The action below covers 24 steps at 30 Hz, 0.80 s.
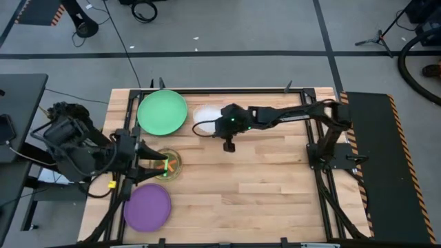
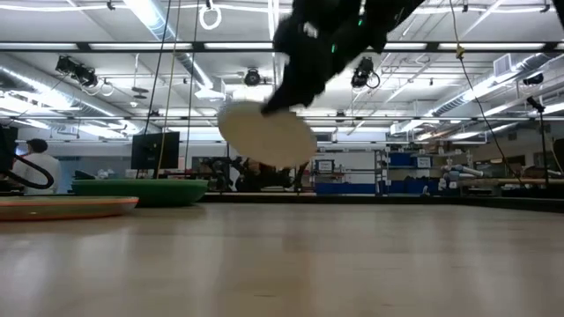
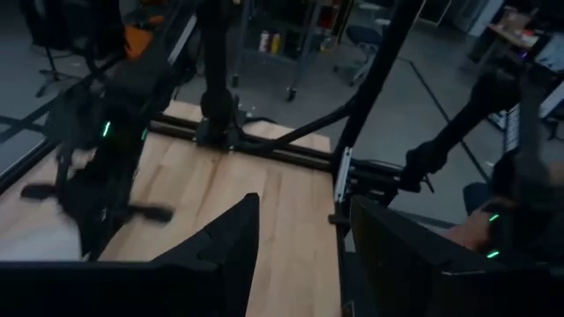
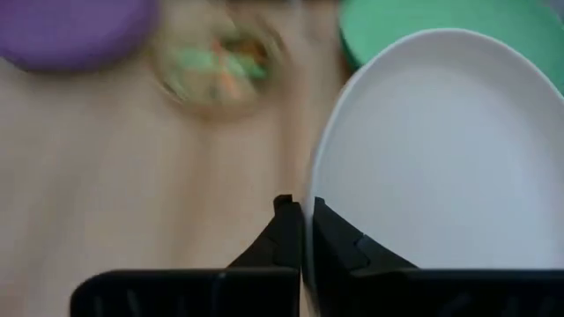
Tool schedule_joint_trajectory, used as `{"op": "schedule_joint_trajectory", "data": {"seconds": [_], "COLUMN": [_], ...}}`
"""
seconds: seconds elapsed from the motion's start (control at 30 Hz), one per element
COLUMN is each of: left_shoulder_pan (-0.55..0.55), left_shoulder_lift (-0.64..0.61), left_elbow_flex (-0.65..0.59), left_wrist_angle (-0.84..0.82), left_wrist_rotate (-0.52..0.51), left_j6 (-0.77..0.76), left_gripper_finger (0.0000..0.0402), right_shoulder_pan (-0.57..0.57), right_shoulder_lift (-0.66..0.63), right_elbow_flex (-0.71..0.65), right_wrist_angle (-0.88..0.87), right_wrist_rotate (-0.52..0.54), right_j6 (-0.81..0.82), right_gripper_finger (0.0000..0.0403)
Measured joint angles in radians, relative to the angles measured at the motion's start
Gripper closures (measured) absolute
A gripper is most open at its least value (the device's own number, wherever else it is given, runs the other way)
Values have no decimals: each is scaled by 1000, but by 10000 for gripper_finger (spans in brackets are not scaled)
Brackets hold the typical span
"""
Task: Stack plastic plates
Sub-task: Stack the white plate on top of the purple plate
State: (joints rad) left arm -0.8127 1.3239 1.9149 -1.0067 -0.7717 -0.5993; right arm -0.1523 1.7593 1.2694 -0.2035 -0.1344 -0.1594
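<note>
My right gripper (image 4: 304, 218) is shut on the white plate (image 4: 441, 150), which hangs in the air (image 2: 267, 134) beside the large green plate (image 1: 162, 112) that lies flat near the table's far left. A purple plate (image 1: 147, 207) rests flat at the near left. Between them a small translucent plate (image 1: 169, 165), orange and lime showing, sits on the wood. My left gripper (image 1: 151, 165) is part open high above the table; its wrist view looks across the table and shows no plate between the fingers (image 3: 238, 242). My right gripper pinches the white plate's rim (image 4: 310, 189) between its two fingers, one on each face, on the side away from the green plate. The plate is lifted clear of the table and tilted (image 2: 267, 134), its free edge reaching toward the green plate.
The black frame rail (image 1: 227, 89) runs along the table's edges, with arm mounts at left and right. Bare wood (image 1: 262, 186) fills the middle and right of the table. A person sits far off in the room (image 2: 35, 163).
</note>
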Motion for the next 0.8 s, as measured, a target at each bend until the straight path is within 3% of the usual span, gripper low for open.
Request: {"op": "schedule_joint_trajectory", "data": {"seconds": [0.27, 0.43, 0.57, 0.8], "left_shoulder_pan": [17, 51, 100, 174], "left_shoulder_lift": [19, 32, 32, 36], "left_elbow_flex": [0, -55, -152, -381], "left_wrist_angle": [-64, -114, -78, 222], "left_wrist_rotate": [-23, -72, 30, 120], "left_j6": [-18, -20, -25, 88], "left_gripper_finger": [216, 216, 216, 216], "right_shoulder_pan": [76, 160, 235, 353], "right_shoulder_lift": [-163, -205, -207, -207], "right_elbow_flex": [0, 1, 1, 2], "right_wrist_angle": [21, 136, 267, 341], "right_wrist_rotate": [-325, -487, -544, -511], "right_j6": [303, 469, 608, 753], "right_gripper_finger": [391, 391, 391, 391]}}
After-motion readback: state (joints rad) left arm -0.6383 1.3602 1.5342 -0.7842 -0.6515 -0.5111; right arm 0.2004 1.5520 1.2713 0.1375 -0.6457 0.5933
